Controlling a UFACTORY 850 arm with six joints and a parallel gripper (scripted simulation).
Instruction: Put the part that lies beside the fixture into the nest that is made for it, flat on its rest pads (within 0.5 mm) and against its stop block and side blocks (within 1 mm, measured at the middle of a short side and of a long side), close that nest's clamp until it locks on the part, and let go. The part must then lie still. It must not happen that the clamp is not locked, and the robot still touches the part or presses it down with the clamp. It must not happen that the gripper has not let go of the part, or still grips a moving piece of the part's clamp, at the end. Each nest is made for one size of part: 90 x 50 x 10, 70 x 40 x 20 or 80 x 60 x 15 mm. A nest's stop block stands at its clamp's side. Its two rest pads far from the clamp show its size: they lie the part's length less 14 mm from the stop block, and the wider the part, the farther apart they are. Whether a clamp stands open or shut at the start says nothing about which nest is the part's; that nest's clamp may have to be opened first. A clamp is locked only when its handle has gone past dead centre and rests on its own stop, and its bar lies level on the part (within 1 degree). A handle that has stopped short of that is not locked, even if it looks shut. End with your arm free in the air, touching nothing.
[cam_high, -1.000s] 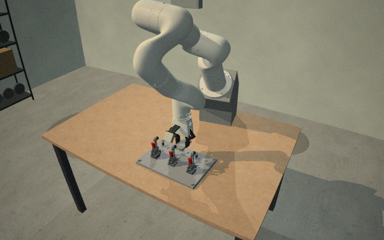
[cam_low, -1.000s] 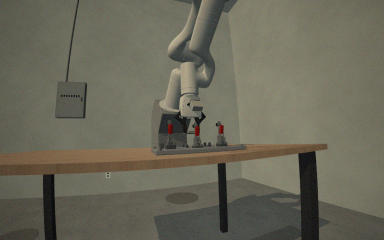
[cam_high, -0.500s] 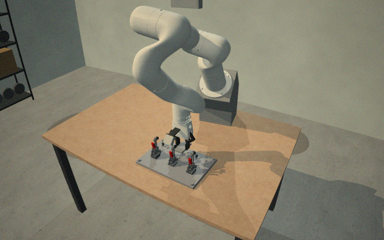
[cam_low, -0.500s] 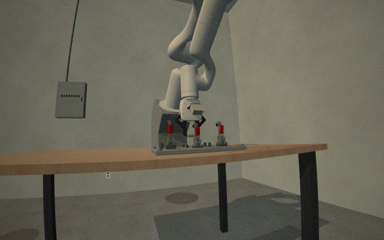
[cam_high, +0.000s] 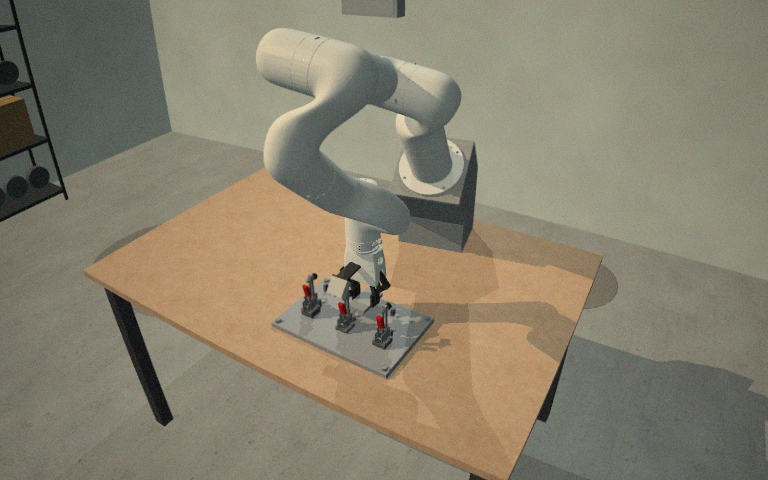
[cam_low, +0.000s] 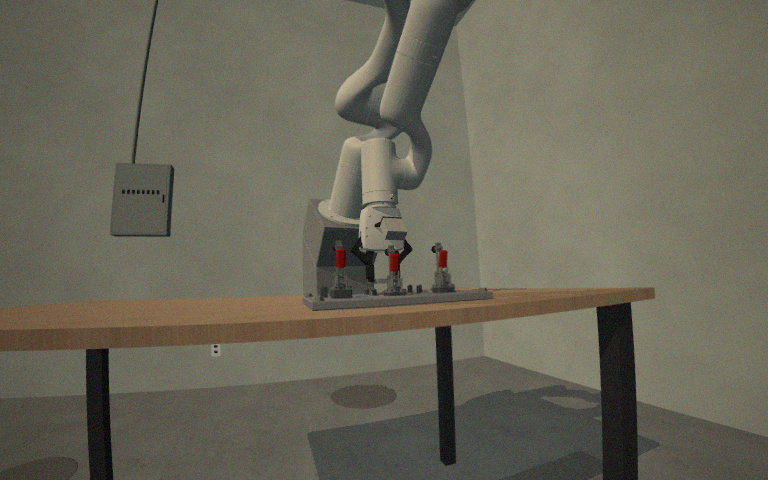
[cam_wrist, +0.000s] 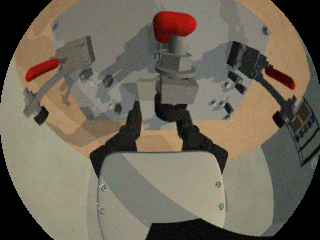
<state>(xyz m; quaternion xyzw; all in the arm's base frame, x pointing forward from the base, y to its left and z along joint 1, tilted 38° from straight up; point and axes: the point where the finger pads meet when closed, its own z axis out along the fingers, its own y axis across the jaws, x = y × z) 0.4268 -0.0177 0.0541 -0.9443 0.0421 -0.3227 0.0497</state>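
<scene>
One arm is all you have, folded in a tall S above the table (cam_high: 226, 237) with its wrist pointing straight down over the back half of the fixture plate (cam_high: 362, 353). Your gripper (cam_wrist: 162, 108) hangs just above the plate, and its dark fingers pinch the grey part (cam_wrist: 175, 91) between them, one finger on each side of the block. In the top view the part (cam_high: 342, 288) sits under the wrist, tilted, above the middle nest rather than seated in it.

Count three toggle clamps on the plate, each with a red handle. In the wrist view the middle clamp (cam_wrist: 174, 34) stands at twelve o'clock from the part, another (cam_wrist: 42, 74) at nine o'clock, the third (cam_wrist: 279, 80) at three o'clock. From the exterior view all three red handles (cam_low: 394, 261) stand upright in a row. Small rest pads and blocks dot the plate, but they are too small to count.
</scene>
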